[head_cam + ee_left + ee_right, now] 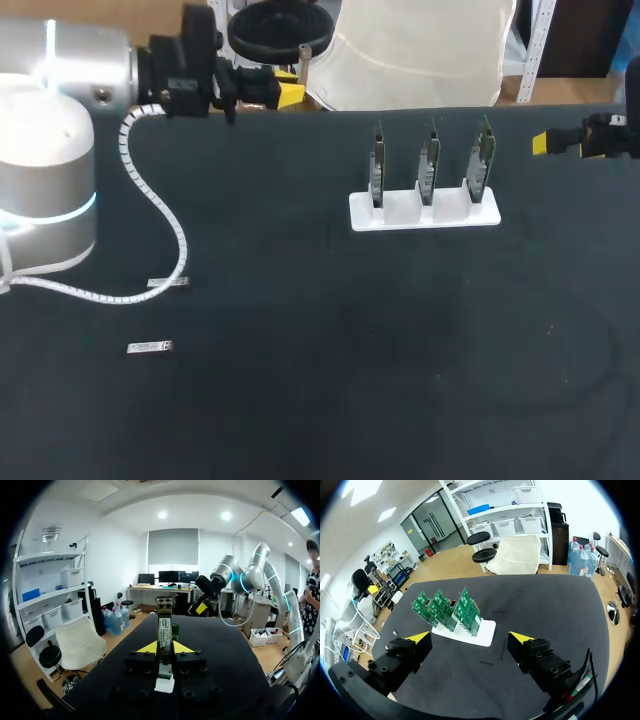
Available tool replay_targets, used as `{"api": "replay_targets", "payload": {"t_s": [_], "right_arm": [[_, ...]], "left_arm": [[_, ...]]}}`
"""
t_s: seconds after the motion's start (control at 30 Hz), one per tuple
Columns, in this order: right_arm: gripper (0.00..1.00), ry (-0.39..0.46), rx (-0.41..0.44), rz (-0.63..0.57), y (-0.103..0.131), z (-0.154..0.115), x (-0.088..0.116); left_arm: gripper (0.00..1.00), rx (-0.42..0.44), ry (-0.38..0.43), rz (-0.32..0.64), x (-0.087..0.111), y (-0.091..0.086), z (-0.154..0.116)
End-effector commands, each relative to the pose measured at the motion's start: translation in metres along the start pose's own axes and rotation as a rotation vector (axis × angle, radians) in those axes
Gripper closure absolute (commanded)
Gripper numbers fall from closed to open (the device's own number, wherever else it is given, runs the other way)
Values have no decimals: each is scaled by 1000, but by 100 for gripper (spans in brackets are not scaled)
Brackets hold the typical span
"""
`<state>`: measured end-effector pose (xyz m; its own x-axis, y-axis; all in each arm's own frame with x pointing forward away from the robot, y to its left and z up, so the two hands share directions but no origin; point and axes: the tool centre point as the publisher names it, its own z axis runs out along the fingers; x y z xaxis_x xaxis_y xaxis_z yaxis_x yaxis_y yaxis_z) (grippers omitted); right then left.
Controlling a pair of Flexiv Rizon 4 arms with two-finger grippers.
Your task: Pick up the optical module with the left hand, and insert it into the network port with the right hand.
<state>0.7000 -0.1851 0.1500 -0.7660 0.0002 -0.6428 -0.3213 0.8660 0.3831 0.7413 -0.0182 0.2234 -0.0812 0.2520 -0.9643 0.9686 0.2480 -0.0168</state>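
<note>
**A:** Where's the optical module [164,630]?

**B:** It's upright in the left gripper [165,649], clamped from both sides by the yellow-tipped fingers [145,648]. Its end stands out past them. That gripper hangs over the far left edge of the dark table [350,350].

**A:** And the right gripper [470,639]?

**B:** It has its fingers spread wide with nothing between them. It's at the far right of the table, to the right of the white stand [425,215].

**A:** What's on the stand?

**B:** Three green circuit boards [428,165], upright in a row.

**A:** Anything else?

**B:** A loose metal module [150,347] lies near the left edge. Another loose module [168,283] lies just beyond it, beside the white coiled cable [160,215].
</note>
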Motion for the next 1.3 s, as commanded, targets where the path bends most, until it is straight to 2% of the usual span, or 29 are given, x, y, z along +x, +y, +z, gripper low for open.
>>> {"api": "replay_targets", "payload": {"t_s": [0.03, 0.5, 1.3], "right_arm": [[0, 0, 0, 0, 0, 0, 0], [0, 0, 0, 0, 0, 0, 0], [0, 0, 0, 0, 0, 0, 0]], "left_arm": [[100, 62, -94, 27, 0, 4, 10], [100, 156, -78, 67, -1, -12, 45], [100, 186, -126, -3, 0, -10, 93]]}}
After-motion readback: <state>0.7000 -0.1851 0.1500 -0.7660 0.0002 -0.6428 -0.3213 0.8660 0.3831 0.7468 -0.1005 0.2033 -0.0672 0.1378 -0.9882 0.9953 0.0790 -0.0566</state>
